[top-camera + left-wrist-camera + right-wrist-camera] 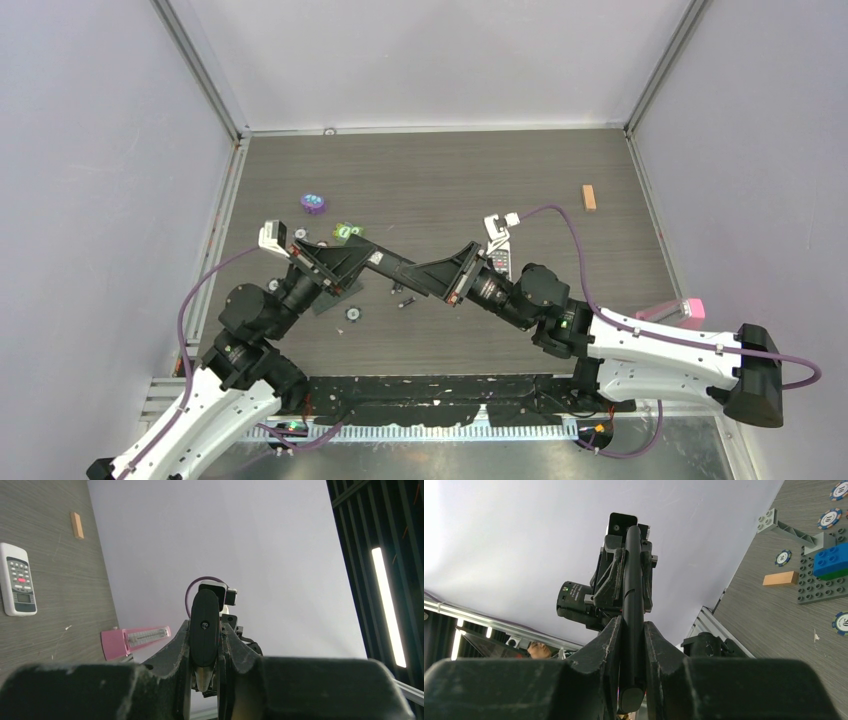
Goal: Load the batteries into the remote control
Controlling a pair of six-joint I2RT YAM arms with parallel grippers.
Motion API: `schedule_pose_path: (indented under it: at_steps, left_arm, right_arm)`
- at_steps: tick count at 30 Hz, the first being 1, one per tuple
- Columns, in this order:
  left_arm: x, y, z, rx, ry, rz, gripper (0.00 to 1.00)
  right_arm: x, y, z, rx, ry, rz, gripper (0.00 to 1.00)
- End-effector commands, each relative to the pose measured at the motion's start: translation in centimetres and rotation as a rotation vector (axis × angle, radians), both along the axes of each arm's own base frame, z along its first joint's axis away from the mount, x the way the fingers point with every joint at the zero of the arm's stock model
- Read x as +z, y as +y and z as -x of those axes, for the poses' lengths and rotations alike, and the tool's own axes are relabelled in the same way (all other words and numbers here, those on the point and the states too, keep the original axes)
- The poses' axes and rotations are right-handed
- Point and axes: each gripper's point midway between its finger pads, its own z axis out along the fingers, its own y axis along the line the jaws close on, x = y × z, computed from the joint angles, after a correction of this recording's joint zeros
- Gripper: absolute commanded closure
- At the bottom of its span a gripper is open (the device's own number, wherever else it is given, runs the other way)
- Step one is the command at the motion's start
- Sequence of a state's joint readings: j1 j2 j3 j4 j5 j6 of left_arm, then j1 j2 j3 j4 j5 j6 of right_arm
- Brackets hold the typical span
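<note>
A slim black remote control (400, 266) hangs in the air over the table's middle, held at both ends. My left gripper (368, 258) is shut on its left end and my right gripper (432, 273) is shut on its right end. In the left wrist view the remote (205, 625) stands end-on between the fingers. The right wrist view shows it (633, 595) edge-on, running up to the other gripper. Two tiny dark batteries (404, 300) lie on the table just below the remote.
A white remote (500, 262) (17, 580) lies under the right arm. Around it are a wooden block (589, 197), a pink metronome (680, 310), a purple piece (313, 204), a green piece (345, 232) and a poker chip (352, 313). A brick baseplate (819, 580) lies near the left arm.
</note>
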State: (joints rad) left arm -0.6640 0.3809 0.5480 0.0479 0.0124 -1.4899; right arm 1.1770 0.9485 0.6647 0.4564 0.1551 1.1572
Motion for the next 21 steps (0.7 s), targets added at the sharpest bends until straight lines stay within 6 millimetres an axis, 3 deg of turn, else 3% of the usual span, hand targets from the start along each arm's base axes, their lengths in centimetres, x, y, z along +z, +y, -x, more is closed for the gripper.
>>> schedule_pose_path:
  at_steps: [1,3,10,21]
  left_arm:
    - [5.3,6.3,-2.8,0.353,-0.095,0.156,1.0]
    - [5.4,6.2,-2.8,0.351,-0.106,0.138,1.0]
    - [5.1,5.0,-2.6,0.308,-0.131,0.063,1.0]
    - [3.8,4.2,-2.7,0.278,-0.11,0.003,1.0]
  right_arm:
    - [2.8,-2.1,-0.9,-0.085,-0.048,-0.042,0.8]
    - [2.9,-2.0,-1.0,-0.085,-0.043,-0.033,0.75]
    - [2.8,-2.1,-1.5,-0.109,0.011,-0.005,0.46]
    - [4.0,-1.8,-2.4,-0.132,-0.05,0.071,0.26]
